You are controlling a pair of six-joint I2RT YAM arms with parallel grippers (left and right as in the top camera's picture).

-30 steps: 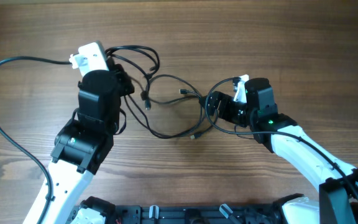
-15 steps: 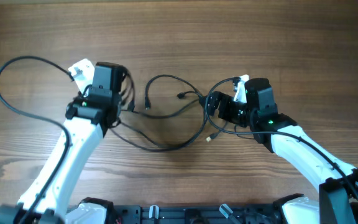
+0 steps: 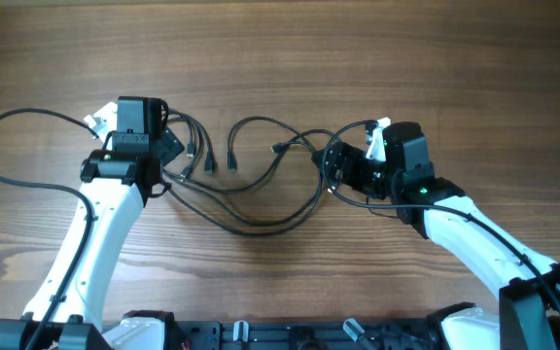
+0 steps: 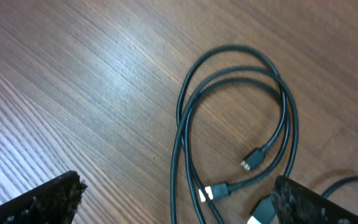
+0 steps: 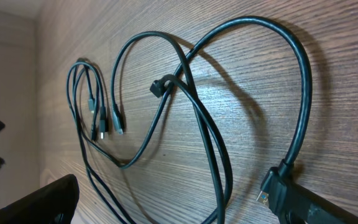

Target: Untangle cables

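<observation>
The left claw [image 4: 176, 202] hangs wide open, gripping nothing, above loops of the cables [image 3: 261, 221], which sprawl across the desk [image 3: 280, 49] between both arms. They look light, limp and springy, best pinched just behind a plug. The right claw [image 5: 176, 196] also gapes wide, one finger above a plug end.

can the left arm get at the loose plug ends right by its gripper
Probably yes: the left gripper is open, and two plug ends lie uncovered on the table just ahead of it, with only the loops of the cables around them.
</observation>
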